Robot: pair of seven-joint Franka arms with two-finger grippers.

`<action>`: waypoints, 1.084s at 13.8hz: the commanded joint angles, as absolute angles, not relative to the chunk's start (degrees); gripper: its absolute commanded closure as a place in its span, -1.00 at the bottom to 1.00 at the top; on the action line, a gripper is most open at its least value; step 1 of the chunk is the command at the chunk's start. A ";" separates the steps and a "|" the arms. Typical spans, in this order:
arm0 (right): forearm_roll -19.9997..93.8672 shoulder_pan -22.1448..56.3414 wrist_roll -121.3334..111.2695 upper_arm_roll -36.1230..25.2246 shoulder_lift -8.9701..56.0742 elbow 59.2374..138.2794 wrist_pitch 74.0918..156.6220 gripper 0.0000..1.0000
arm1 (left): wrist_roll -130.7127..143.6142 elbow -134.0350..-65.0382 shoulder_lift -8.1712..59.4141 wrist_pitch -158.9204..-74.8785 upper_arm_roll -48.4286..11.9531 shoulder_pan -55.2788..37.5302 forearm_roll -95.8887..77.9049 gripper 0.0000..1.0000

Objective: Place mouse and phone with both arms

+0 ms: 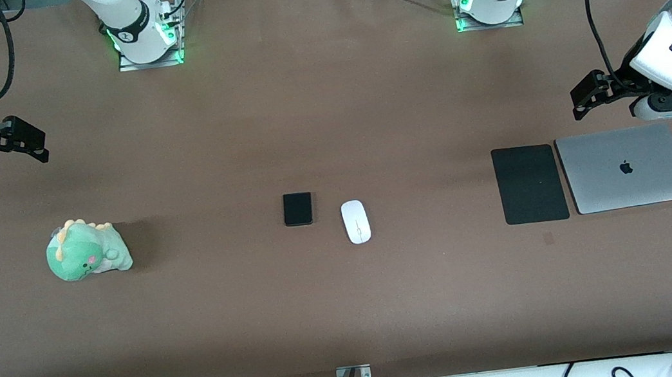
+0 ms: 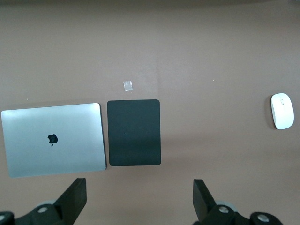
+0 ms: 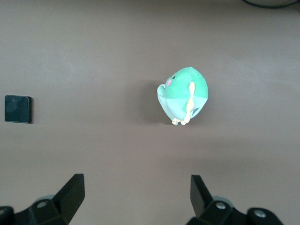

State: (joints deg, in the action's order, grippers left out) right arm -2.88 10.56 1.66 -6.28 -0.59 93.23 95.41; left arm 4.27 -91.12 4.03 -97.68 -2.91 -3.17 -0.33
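**Mouse and phone lie side by side at mid-table, both grippers up and spread**

Nearest the front camera among the task's things, the white mouse point(image 1: 355, 221) lies on the brown table point(image 1: 353, 316) at its middle, its long axis running toward the robots' bases. Just beside it, toward the right arm's end and slightly farther from the camera, lies the black phone point(image 1: 298, 209), flat and face up, a narrow strip of table between the two.

Toward the left arm's end, well apart from the mouse, a matte black mouse pad point(image 1: 529, 184) lies flat, and a closed silver laptop point(image 1: 625, 168) sits just beside it, nearer the table's end. A small scrap of clear tape point(image 2: 127, 85) lies near the pad. Toward the right arm's end, a green dinosaur plush toy point(image 1: 87, 250) rests on its side.

The left gripper point(image 1: 584, 100) hangs in the air above the table by the laptop, fingers spread wide and holding nothing. The right gripper point(image 1: 28, 139) hangs over the table's other end, above the plush toy's area, fingers likewise spread and empty.
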 commanded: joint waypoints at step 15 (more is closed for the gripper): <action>-2.46 10.46 2.11 -4.83 -1.58 93.34 94.31 -1.00 | 3.69 -90.35 3.52 -96.51 -4.13 -2.99 0.79 -1.00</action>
